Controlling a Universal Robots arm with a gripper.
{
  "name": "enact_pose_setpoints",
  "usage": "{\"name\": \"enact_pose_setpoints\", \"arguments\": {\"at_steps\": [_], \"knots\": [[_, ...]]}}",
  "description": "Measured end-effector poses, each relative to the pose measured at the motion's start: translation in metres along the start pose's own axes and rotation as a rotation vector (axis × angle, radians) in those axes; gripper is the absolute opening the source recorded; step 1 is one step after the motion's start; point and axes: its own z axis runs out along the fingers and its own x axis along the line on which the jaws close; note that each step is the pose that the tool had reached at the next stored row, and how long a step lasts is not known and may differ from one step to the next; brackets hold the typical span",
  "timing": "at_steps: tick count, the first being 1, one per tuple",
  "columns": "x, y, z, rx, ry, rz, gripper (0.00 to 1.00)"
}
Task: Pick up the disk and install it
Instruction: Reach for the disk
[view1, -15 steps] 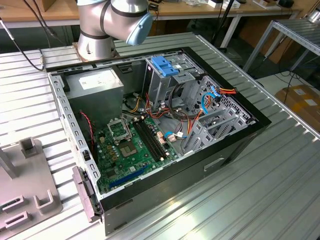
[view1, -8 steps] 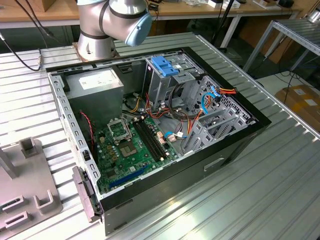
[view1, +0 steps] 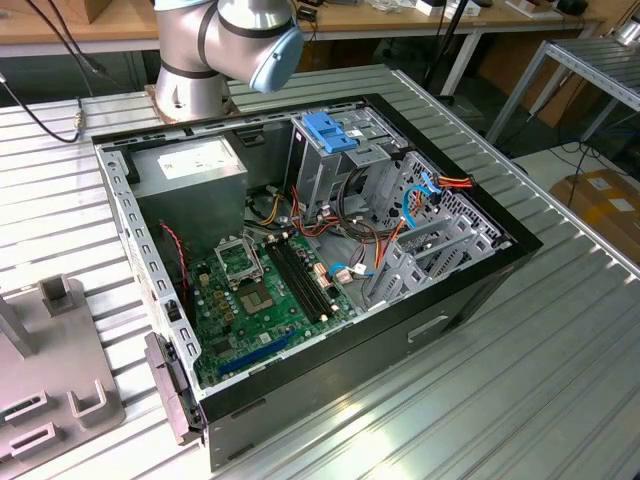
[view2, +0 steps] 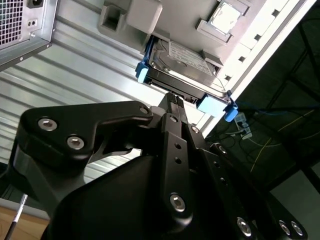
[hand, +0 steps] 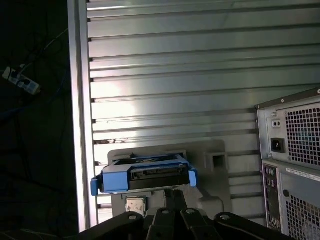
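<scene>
The disk (hand: 145, 178) is seen seated in a grey holder (hand: 212, 150) near the table (hand: 175, 75) edge, the gripper (hand: 173, 192) poised just beside its end, fingers (hand: 169, 200) apparently drawn together and empty, so that the disk could be shoved askew rather than grasped.

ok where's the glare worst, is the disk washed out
First wrist view: strongest glare, a white patch on the ribbed aluminium table near the grey metal hard drive in its light-blue plastic carrier, itself not overexposed. Second wrist view: mild shine on the drive's top. Exterior view: soft table sheen.
</scene>
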Motion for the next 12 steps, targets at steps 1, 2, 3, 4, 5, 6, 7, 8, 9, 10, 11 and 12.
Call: {"name": "enact_pose_setpoints", "arguments": {"at_steps": [1,2,3,4,5,6,7,8,9,10,11,12], "knots": [[0.0,0.0,0.0001,0.0011,0.0131,0.001,0.11],[0.0001,0.0,0.0002,0.0017,0.0214,0.001,0.11],[0.0001,0.0,0.0002,0.0018,0.0218,0.001,0.11],[0.0,0.0,0.0002,0.0017,0.022,0.001,0.11],[0.0,0.0,0.0001,0.0018,0.0224,0.001,0.11],[0.0,0.0,0.0002,0.0018,0.0224,0.001,0.11],[0.0,0.0,0.0002,0.0019,0.0226,-0.001,0.11],[0.0002,-0.0001,0.0003,0.0021,0.023,-0.012,0.11],[0.0005,0.0,0.0005,0.0022,0.0237,-0.028,0.11],[0.0008,0.0,0.0006,0.0024,0.0243,-0.044,0.11],[0.0009,0.0,0.0007,0.0025,0.0248,-0.056,0.11],[0.0012,0.0001,0.0008,0.0024,0.0248,-0.061,0.11]]}}
